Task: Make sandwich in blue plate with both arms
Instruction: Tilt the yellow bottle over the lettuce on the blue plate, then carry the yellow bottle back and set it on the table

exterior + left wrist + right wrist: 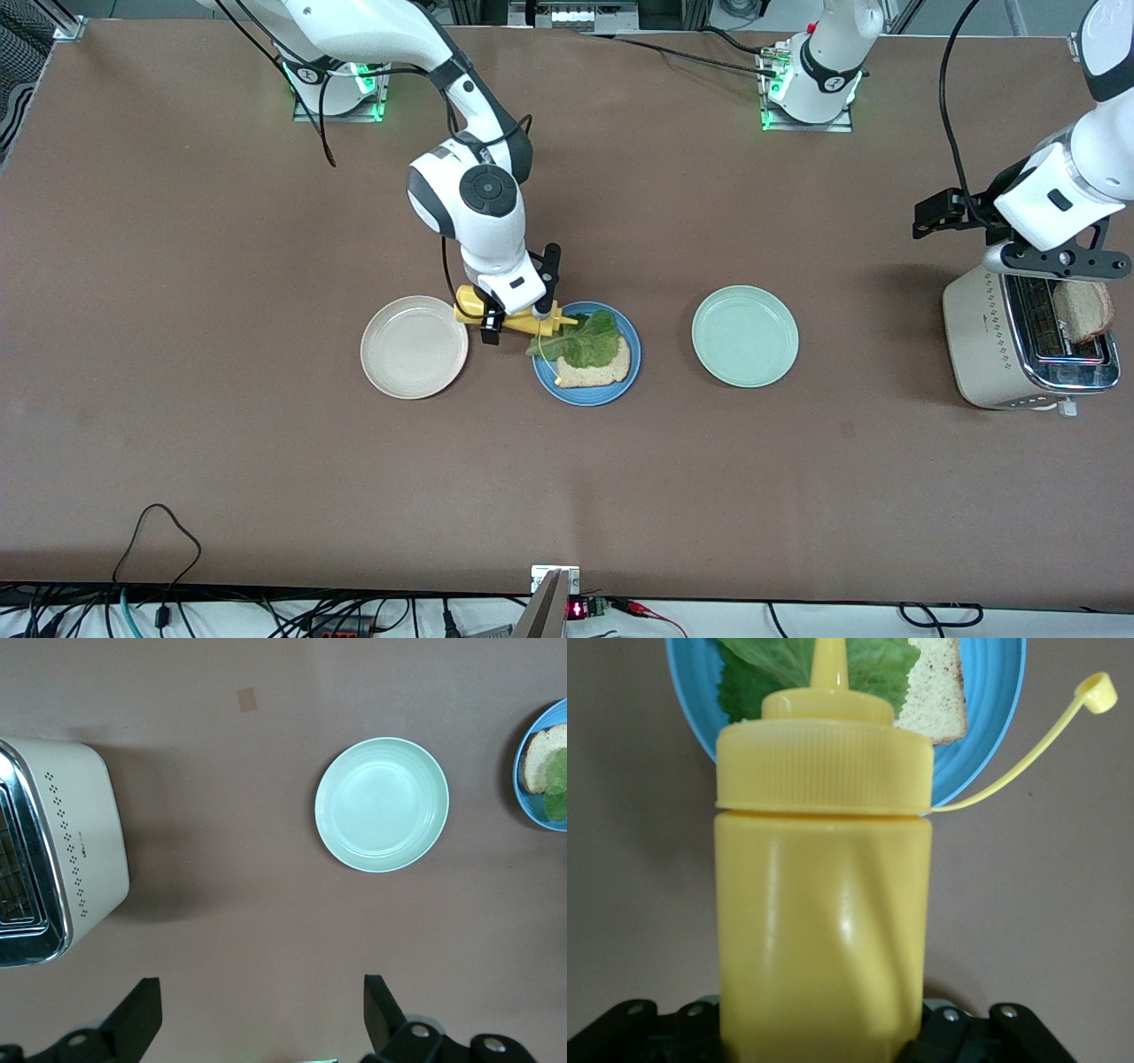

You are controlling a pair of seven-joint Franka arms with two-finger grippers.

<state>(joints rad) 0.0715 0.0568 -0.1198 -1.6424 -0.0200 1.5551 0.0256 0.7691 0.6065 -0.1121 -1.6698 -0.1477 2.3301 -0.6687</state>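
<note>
Brown table, mustard out over the sandwich!
Right gripper pinches the tipped yellow squeeze bottle, nozzle above the lettuce on the blue plate; left gripper hangs spread beside the toaster.

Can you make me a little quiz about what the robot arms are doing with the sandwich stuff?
1. True or false: the right end effector holds a yellow squeeze bottle tipped toward the blue plate.
2. What lies on the bread slice in the blue plate? A) cheese B) lettuce leaf C) tomato
3. Fill in: the left end effector is open over the bare table between the mint-green plate and the ____, which has a second slice of bread sticking out.

Key:
1. True; its cap hangs off on a strap.
2. B.
3. Toaster. The cream plate sits toward the right arm's end.
</note>
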